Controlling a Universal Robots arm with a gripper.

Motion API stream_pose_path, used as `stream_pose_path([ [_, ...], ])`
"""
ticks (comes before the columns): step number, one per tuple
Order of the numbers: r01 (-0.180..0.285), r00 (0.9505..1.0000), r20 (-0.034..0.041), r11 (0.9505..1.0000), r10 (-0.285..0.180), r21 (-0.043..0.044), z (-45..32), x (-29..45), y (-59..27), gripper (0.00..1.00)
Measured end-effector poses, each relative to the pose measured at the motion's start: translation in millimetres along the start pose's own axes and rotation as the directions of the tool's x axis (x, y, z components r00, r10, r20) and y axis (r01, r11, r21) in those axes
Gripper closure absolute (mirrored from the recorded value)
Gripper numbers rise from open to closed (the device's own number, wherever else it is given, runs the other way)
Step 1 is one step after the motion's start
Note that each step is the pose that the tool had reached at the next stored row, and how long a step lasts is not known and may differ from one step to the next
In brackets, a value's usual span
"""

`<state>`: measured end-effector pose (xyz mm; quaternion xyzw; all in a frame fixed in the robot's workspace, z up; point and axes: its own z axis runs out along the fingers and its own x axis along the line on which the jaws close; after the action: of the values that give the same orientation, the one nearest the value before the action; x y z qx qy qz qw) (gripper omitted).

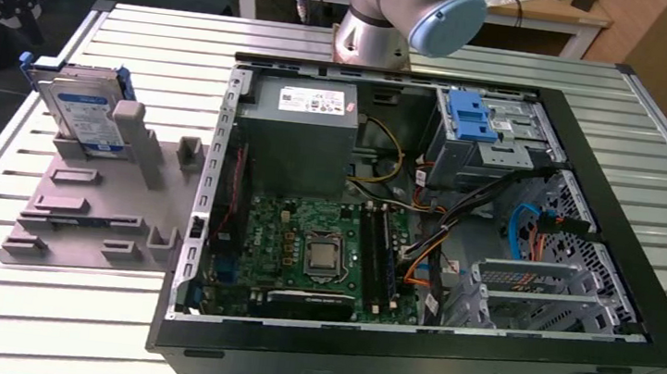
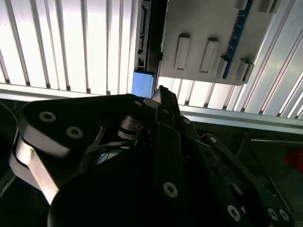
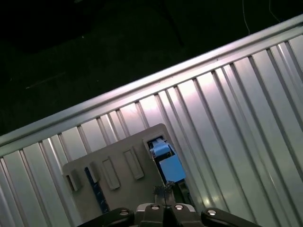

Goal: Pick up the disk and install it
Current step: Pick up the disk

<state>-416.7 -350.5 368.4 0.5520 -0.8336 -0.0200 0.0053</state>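
Fingers (image 3: 163,191) pressed together, nothing between them. In the second wrist view the fingers (image 2: 164,97) meet in one ridge as well. They hang over the slatted tabletop (image 3: 227,118), at the end of the grey fixture (image 3: 118,163) that carries the disk (image 3: 165,160). I see its blue carrier edge-on just beyond the tips.

Exterior view: disk (image 1: 78,112) stands upright on edge in the far slot of the fixture (image 1: 96,209), at 9 o'clock from the open computer case (image 1: 415,358) and apart from it. Inside the case, a grey power-supply box (image 1: 301,137) sits at 11 o'clock and a drive cage with a blue latch (image 1: 479,128) at 1 o'clock. Arm base (image 1: 372,33) at 12 o'clock.
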Motion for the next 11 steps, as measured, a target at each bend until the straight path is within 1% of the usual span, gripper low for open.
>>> stream_pose_path([
  [3,0.039,0.9992,-0.0006,0.9992,-0.039,0.0016,0.1,0.0,0.0,0.89],
  [6,0.075,0.9972,-0.0014,0.9972,-0.075,0.0028,0.1,0.0,0.0,0.89],
  [11,0.132,0.9913,-0.0029,0.9913,-0.132,0.0038,0.2,0.0,0.0,0.89],
])
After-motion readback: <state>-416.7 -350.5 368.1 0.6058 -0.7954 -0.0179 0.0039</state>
